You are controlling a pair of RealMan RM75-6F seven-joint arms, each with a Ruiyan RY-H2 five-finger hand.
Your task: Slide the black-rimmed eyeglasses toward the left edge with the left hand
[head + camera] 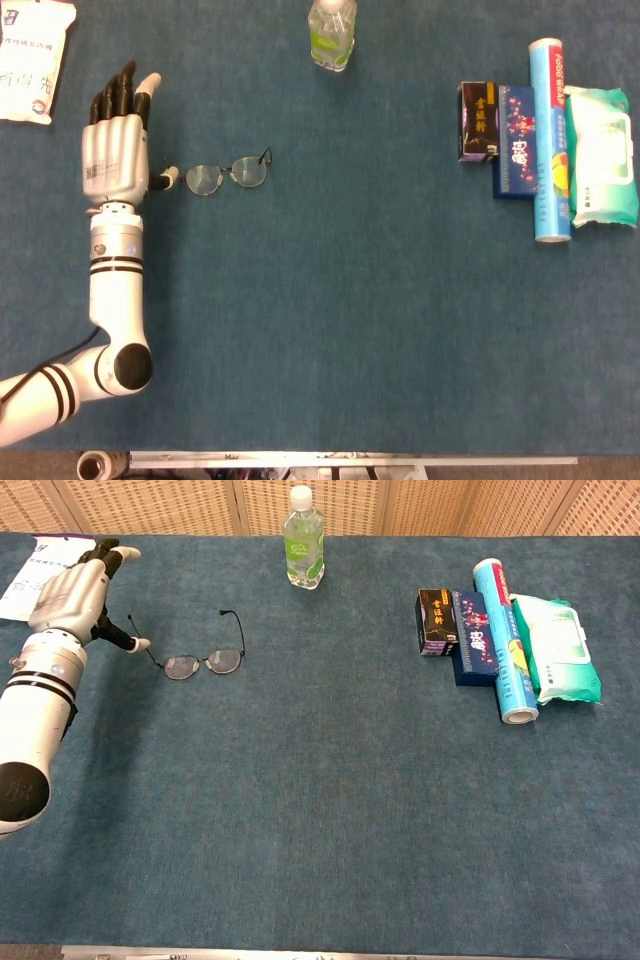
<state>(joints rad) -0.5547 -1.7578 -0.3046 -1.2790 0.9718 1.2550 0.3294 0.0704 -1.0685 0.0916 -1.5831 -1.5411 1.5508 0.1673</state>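
Note:
The black-rimmed eyeglasses [228, 175] lie lenses-down-front on the blue cloth, left of centre, with both temples pointing to the far side; the chest view shows the eyeglasses [204, 663] too. My left hand [114, 142] is flat above the cloth just left of them, fingers stretched out toward the far edge. Its thumb [166, 179] points right at the left lens, with a small gap between them. In the chest view the left hand [72, 593] hovers beside the left temple and holds nothing. The right hand does not show in either view.
A water bottle [332, 32] stands at the far middle. A white packet [33, 60] lies at the far left corner, beyond my hand. At the right sit a dark box [477, 122], a blue box [515, 142], a blue tube [550, 140] and a green wipes pack [600, 156].

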